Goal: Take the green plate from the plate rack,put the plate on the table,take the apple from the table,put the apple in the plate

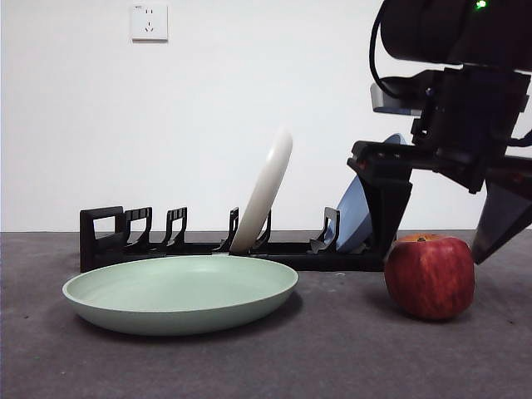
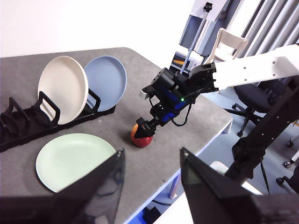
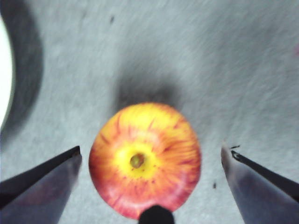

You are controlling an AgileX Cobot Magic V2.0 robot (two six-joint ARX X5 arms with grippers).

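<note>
The green plate (image 1: 179, 291) lies flat on the table (image 1: 332, 357), in front of the plate rack (image 1: 108, 241). It also shows in the left wrist view (image 2: 74, 161). The apple (image 1: 430, 276) stands upright on the table to the right of the plate. My right gripper (image 1: 432, 249) is open, and its jaws straddle the apple from above without touching it. In the right wrist view the apple (image 3: 145, 161) sits between the open gripper's (image 3: 150, 150) jaws. My left gripper (image 2: 152, 182) is open and empty, high above the table's near edge.
A cream-white plate (image 1: 266, 191) and a blue plate (image 1: 357, 212) stand in the rack's right-hand slots. The left-hand slots hold nothing. The table's edge (image 2: 201, 140) is well behind the apple in the left wrist view. Chairs stand beyond it.
</note>
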